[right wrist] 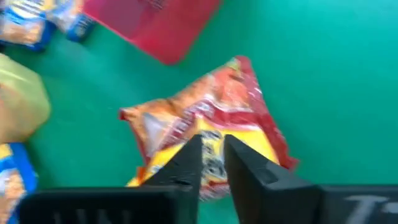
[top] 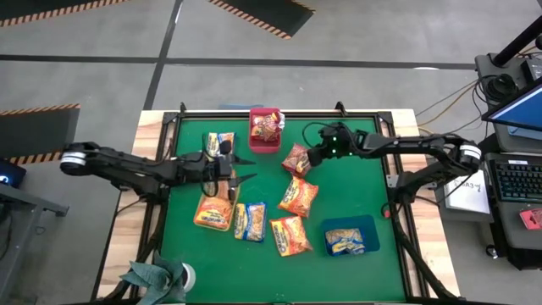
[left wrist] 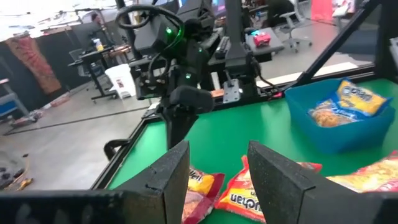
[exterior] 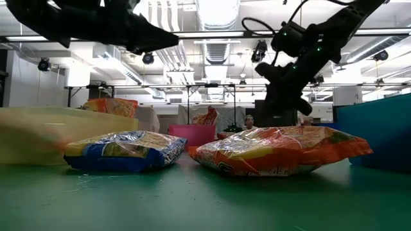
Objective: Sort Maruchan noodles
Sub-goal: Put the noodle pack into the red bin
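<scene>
Noodles lie scattered over the green table (top: 356, 271) — orange packets and blue-and-yellow ones loose in the middle, some already in trays. At the far edge the red tray (top: 263, 139) holds one red packet (top: 268, 127). Near the right front the blue tray (top: 366, 227) holds a blue-and-yellow packet (top: 345, 242). On the left a yellow tray (top: 206, 206) carries an orange packet (top: 217, 215). Beside it lies a loose blue packet (top: 251, 222), then two orange ones (top: 290, 235) and (top: 298, 196) toward the centre.

The right gripper (top: 311, 158) is over another red packet (right wrist: 205, 124) just in front of the red tray, its fingers (right wrist: 186, 163) drawn nearly together with nothing between them.

The left gripper (top: 246, 168) hangs above the table left of centre, fingers (left wrist: 280, 180) partly open, holding nothing.
</scene>
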Robot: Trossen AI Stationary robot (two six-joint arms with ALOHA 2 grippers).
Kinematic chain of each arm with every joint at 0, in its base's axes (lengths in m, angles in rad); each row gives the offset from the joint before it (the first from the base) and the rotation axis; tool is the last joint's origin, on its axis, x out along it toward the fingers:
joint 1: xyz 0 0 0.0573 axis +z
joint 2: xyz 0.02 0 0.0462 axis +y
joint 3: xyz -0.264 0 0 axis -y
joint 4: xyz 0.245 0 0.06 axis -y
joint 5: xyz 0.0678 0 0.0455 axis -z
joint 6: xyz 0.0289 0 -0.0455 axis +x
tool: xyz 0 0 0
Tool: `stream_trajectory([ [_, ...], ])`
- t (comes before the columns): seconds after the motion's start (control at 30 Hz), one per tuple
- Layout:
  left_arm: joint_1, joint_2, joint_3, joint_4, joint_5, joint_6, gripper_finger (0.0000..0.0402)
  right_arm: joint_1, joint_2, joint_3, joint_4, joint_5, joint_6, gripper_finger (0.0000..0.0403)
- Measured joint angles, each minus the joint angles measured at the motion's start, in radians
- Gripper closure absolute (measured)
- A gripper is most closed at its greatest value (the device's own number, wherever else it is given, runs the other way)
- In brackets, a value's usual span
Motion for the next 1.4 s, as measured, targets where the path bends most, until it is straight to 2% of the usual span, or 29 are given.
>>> stream_trajectory([
  [0.2,0.001,0.017,0.0,0.003,-0.03,-0.002,0.0256,-0.029,0.002,0.0,-0.085,0.001,0.008,0.0243],
  [0.33,0.001,0.017,0.0,0.003,-0.03,-0.001,0.0256,-0.029,0.002,0.0,-0.071,0.007,0.054,0.0166],
  [0.5,0.001,0.016,0.0,0.003,-0.03,0.0,0.0256,-0.005,0.002,-0.034,-0.061,0.169,0.142,0.0087],
  [0.6,0.001,0.016,0.0,0.003,-0.03,0.0,0.0256,0.017,0.004,-0.11,0.045,0.193,0.174,0.0057],
  [0.77,0.001,0.016,0.0,0.003,-0.03,0.022,0.0256,0.063,0.043,-0.254,0.425,0.185,0.204,0.0044],
  [0.87,0.001,0.016,0.0,0.004,-0.03,0.024,0.0256,0.078,0.091,-0.298,0.54,0.186,0.234,0.0044],
  [1.1,0.001,0.016,0.0,0.008,-0.03,0.019,0.0256,0.121,0.298,-0.281,0.826,0.185,0.226,0.0044],
  [1.23,0.001,0.015,0.0,0.01,-0.03,0.006,0.0256,0.121,0.384,-0.244,0.9,0.198,0.205,0.0051],
  [1.4,0.001,0.015,0.0,0.009,-0.03,-0.001,0.0256,0.118,0.42,-0.222,0.9,0.208,0.186,0.0099],
])
